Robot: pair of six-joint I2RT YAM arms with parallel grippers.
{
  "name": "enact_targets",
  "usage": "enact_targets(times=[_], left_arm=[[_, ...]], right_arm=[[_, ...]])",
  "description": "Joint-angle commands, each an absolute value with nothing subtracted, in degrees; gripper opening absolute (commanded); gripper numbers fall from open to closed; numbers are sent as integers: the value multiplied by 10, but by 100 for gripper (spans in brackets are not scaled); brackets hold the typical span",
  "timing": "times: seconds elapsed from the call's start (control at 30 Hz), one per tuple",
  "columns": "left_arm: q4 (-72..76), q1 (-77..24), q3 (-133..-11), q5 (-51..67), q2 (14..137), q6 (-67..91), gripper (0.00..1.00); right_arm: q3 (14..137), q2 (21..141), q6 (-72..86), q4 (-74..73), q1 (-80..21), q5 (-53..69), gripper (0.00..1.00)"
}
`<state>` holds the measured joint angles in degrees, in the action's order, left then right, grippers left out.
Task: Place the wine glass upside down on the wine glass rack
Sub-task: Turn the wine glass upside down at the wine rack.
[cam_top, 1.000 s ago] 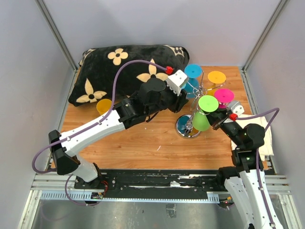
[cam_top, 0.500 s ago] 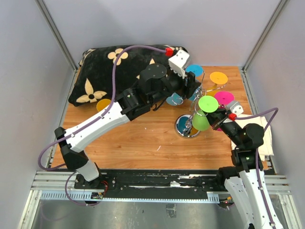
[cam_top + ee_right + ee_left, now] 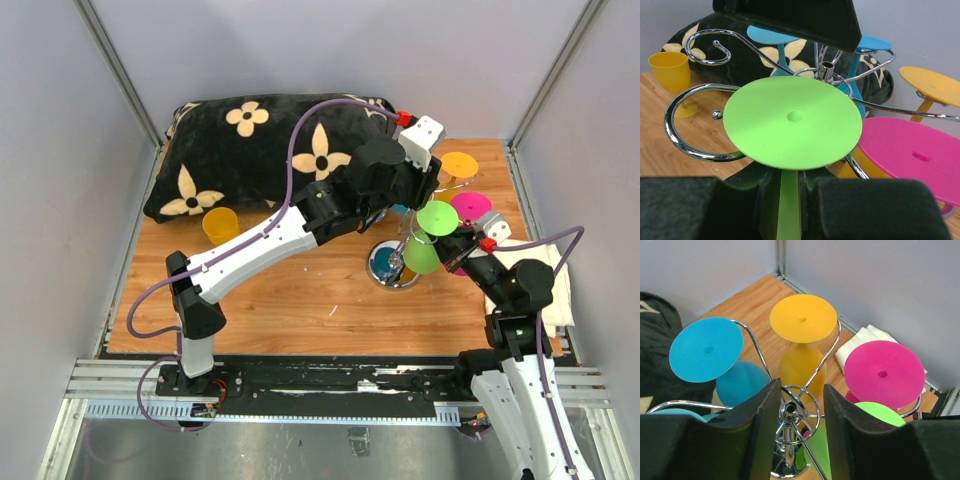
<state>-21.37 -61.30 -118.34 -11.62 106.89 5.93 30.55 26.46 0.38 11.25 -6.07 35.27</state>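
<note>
The wine glass rack is a chrome wire stand on a round mirrored base, right of centre on the wooden table. A green wine glass hangs upside down, foot up, beside a curled arm of the rack. My right gripper is shut on its stem just under the foot. My left gripper hovers open over the rack's central stem, one finger on each side of the top ring and nothing between them. From above, the left gripper covers the rack's centre.
Blue, orange and pink glasses hang upside down on the rack. A yellow glass stands upright by the black flowered pillow. A white cloth lies at the right wall.
My left arm has swung right, from the pillow side to above the rack's centre. The right gripper and the green glass have stayed put.
</note>
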Motion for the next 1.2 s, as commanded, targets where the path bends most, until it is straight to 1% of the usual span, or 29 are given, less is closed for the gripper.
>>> enact_targets(times=[0.0, 0.23, 0.67, 0.9, 1.17], left_arm=[[-239, -618, -1200, -158, 1075, 57, 40], [-242, -618, -1193, -157, 1083, 62, 21], [-248, -619, -1179, -172, 1092, 82, 1], [-250, -619, -1176, -174, 1092, 93, 0], [-253, -618, -1178, -169, 1097, 98, 1]], right_arm=[[297, 259, -1, 115, -55, 347, 1], [292, 262, 13, 139, -55, 346, 1], [301, 302, 29, 173, -55, 389, 1], [300, 318, 42, 205, -56, 411, 1], [305, 343, 40, 229, -56, 462, 6]])
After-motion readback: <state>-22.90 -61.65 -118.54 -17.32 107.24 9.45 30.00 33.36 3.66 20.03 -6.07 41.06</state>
